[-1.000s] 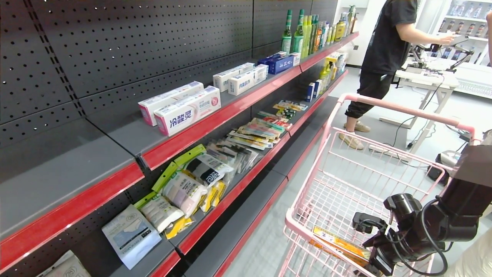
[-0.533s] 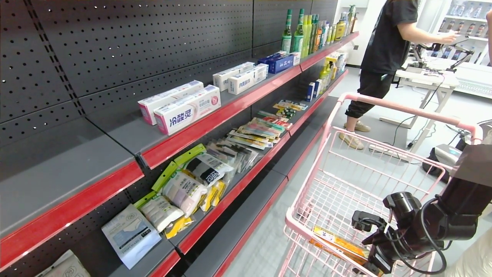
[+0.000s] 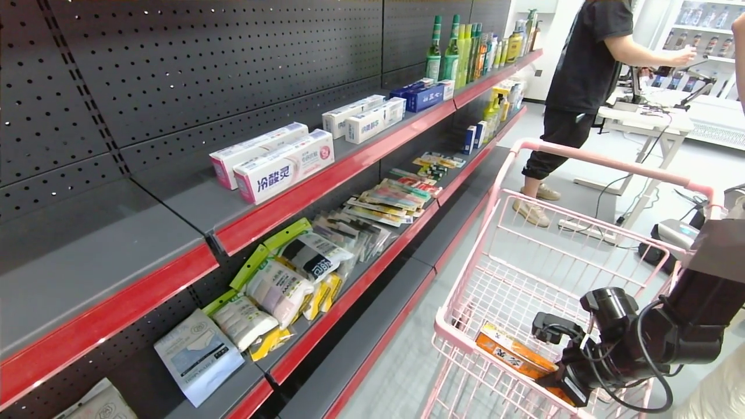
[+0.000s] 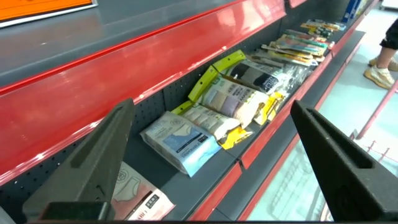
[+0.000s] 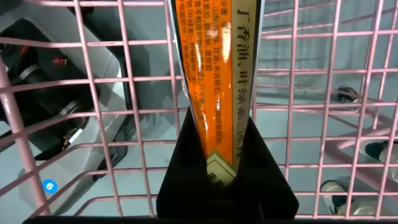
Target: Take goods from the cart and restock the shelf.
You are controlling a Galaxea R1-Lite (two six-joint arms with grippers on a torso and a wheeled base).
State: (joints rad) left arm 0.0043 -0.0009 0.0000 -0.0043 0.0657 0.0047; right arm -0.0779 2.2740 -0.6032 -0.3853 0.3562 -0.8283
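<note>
A long orange box (image 3: 513, 355) lies tilted inside the pink wire cart (image 3: 605, 166), low on the right in the head view. My right gripper (image 3: 563, 385) is down in the cart, shut on the near end of that box. In the right wrist view the orange box (image 5: 214, 81) runs out from between the black fingers of the right gripper (image 5: 217, 171), over the cart's pink mesh (image 5: 93, 93). My left gripper (image 4: 211, 162) stands open with nothing in it, in front of the shelf's red edge (image 4: 124, 59), facing the packets (image 4: 230, 99) on the middle level.
White toothpaste boxes (image 3: 273, 163) and more boxes (image 3: 364, 119) lie on the upper shelf, with bottles (image 3: 460, 49) farther along. A bare grey stretch of shelf (image 3: 87, 250) is at the near left. A person (image 3: 582, 75) stands beyond the cart.
My right gripper has closed on the orange box, which still lies low in the cart. The cart has shifted slightly.
</note>
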